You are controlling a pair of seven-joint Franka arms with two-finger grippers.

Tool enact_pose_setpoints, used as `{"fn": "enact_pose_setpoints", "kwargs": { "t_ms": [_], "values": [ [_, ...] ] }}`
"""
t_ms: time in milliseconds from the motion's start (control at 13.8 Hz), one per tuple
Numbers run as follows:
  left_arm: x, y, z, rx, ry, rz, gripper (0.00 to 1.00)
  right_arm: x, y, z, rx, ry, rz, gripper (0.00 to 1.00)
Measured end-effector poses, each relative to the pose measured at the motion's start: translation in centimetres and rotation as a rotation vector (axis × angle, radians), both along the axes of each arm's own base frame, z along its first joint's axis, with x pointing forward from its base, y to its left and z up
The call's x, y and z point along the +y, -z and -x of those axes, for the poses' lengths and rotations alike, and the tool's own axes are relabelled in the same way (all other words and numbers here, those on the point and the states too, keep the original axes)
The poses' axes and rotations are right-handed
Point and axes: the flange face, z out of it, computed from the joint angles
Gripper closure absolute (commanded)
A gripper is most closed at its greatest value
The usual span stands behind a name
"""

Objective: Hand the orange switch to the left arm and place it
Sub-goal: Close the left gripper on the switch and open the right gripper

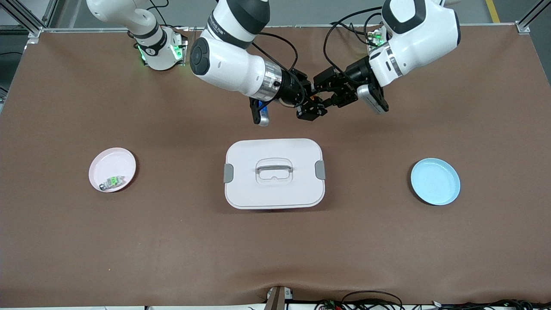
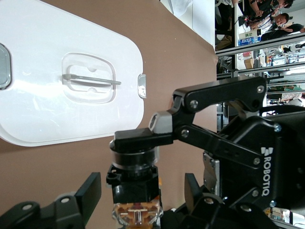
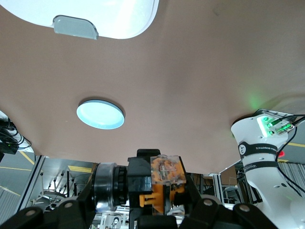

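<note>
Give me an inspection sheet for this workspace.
Surface: brown table, slight ripple at the near edge.
Job's things: orange switch held in the air over bare table, not over the box, which is closed.
Clutter: green switch on pink plate; blue plate toward the left arm's end.
Pincers: right pincer shut on the orange switch; left pincer open around it.
Cables: black cables at the wrists.
Surroundings: metal frame.

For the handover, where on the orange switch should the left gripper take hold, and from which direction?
Probably on the black body near the orange end. The right gripper clamps the orange switch at its ringed end, so that body is free. The left gripper is open, fingers either side of it. Come in along the switch's axis from the orange end.
</note>
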Motion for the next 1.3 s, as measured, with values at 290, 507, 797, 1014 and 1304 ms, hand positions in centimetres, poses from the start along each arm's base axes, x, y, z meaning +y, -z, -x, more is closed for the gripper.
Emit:
{"fn": "enact_pose_setpoints", "kwargs": {
  "t_ms": [290, 507, 797, 1014, 1304],
  "values": [
    [0.0, 0.2, 0.0, 0.005, -0.003, 0.002, 0.76, 0.1, -0.2, 0.0, -0.003, -0.001, -0.003, 0.76],
    [0.0, 0.4, -0.1, 0.009, -0.004, 0.002, 0.98, 0.1, 0.0, -0.1, -0.002, 0.000, -0.002, 0.75],
    [0.1, 0.4, -0.1, 0.006, -0.002, 0.002, 1.00, 0.1, 0.0, -0.1, -0.003, 0.001, -0.002, 0.52],
    [0.2, 0.3, -0.3, 0.003, -0.004, 0.002, 1.00, 0.2, 0.0, -0.1, -0.004, 0.008, -0.006, 0.10],
    [1.1, 0.4, -0.8, -0.008, -0.017, -0.003, 1.00, 0.2, -0.3, -0.6, -0.002, 0.024, -0.014, 0.00]
  ]
}}
